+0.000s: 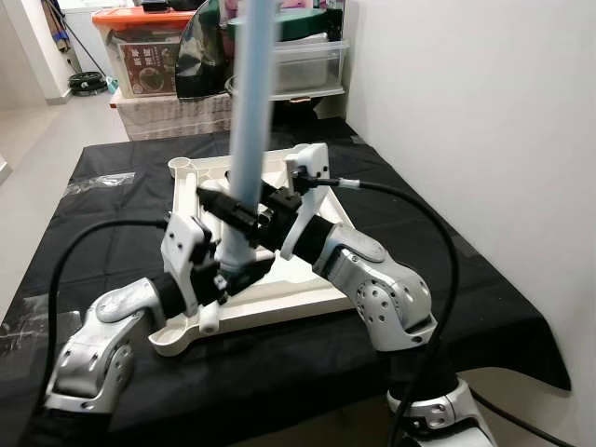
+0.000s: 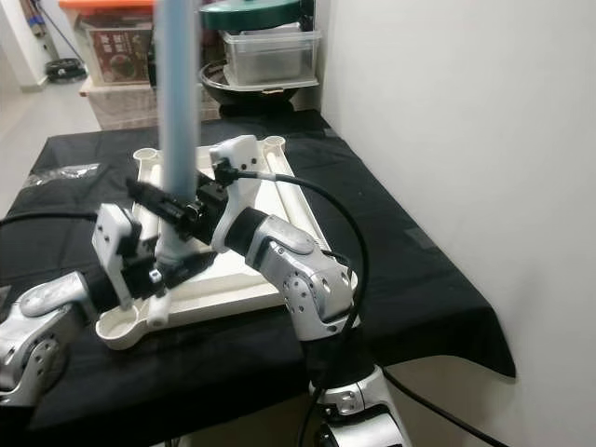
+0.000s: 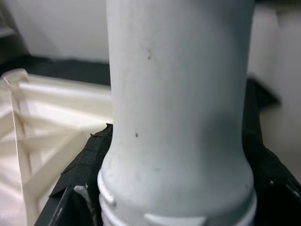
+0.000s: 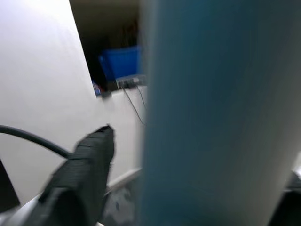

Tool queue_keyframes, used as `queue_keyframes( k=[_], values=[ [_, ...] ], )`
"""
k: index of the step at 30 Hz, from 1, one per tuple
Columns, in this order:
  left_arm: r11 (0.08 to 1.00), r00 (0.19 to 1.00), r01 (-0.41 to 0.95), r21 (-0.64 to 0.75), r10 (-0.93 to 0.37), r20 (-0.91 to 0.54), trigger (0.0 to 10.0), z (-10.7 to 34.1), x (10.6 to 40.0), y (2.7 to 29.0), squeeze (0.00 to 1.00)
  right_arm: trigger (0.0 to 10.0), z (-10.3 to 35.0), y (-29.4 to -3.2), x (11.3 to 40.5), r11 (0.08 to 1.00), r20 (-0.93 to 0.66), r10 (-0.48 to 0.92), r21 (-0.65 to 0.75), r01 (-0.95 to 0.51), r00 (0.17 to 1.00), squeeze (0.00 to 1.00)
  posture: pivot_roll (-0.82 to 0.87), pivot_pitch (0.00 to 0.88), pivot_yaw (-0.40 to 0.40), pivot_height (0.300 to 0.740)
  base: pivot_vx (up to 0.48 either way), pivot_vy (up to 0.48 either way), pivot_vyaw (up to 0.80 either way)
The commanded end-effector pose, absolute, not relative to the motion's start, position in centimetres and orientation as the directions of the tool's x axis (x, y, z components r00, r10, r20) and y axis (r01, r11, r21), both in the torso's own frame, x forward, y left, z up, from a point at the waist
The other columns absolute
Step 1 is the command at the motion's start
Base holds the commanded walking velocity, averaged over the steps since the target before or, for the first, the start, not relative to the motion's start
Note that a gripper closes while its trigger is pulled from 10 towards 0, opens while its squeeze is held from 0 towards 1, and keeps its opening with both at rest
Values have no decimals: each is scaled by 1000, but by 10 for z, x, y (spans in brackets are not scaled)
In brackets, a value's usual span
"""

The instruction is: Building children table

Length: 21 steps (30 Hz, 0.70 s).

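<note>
- Left gripper [image 1: 226, 276] sat at about seven o'clock in the left eye view, its black fingers pinched around the flared white base of the pale blue table leg [image 1: 250, 130], at the leg's lower end, held in the air above the tabletop.
- Left wrist view looked straight at that base: the leg [image 3: 178, 117] stood close before the camera, a ribbed collar at its foot, with a black finger [image 3: 82, 165] beside it and the cream ribs of the tabletop [image 3: 42, 122] behind.
- Cream tabletop [image 1: 279, 293] lay upside down on the black cloth [image 1: 112, 186] at the centre of the scene, with round corner sockets at ten o'clock and at seven o'clock; the leg stood roughly upright over the near-left part of it.
- Right gripper [image 1: 244, 216] reached in from four o'clock and clamped the leg higher up, just above the other one, fingers closed on the tube.
- Storage boxes [image 1: 149, 51] were stacked beyond the cloth at twelve o'clock.
- My reading was that a leg was being held in the air by both grippers; it was not in a corner socket yet.
- Next move probably called for lowering the leg into a corner socket while keeping it upright, so it would not jam crooked.
</note>
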<state>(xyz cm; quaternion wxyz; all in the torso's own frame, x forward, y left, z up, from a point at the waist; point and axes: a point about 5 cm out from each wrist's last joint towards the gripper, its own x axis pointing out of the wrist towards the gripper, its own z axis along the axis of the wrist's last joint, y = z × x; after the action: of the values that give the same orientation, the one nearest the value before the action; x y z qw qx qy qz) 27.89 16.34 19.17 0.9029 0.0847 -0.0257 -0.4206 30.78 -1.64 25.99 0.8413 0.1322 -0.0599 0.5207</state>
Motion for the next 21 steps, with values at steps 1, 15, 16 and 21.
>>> queue_keyframes(
  k=[1,15,16,21],
  values=[
    [600,625,767,229,-779,-52,6510,193,275,165,0,10000,261,-12,307,398,210,881,153,-904,424,0,-17,0,-19,740,0,0,0],
    [573,616,773,272,-780,-109,6471,180,275,166,0,0,276,-7,302,232,323,868,405,-884,376,0,-17,0,-19,740,0,0,0],
    [573,616,773,272,-780,-109,6471,180,275,166,0,0,276,-7,302,232,323,868,405,-884,376,0,-17,0,-19,740,0,0,0],
    [566,608,780,267,-787,-104,6941,179,275,163,0,0,276,-11,303,245,336,849,433,-868,407,0,-21,0,-16,740,0,0,0]
  ],
)
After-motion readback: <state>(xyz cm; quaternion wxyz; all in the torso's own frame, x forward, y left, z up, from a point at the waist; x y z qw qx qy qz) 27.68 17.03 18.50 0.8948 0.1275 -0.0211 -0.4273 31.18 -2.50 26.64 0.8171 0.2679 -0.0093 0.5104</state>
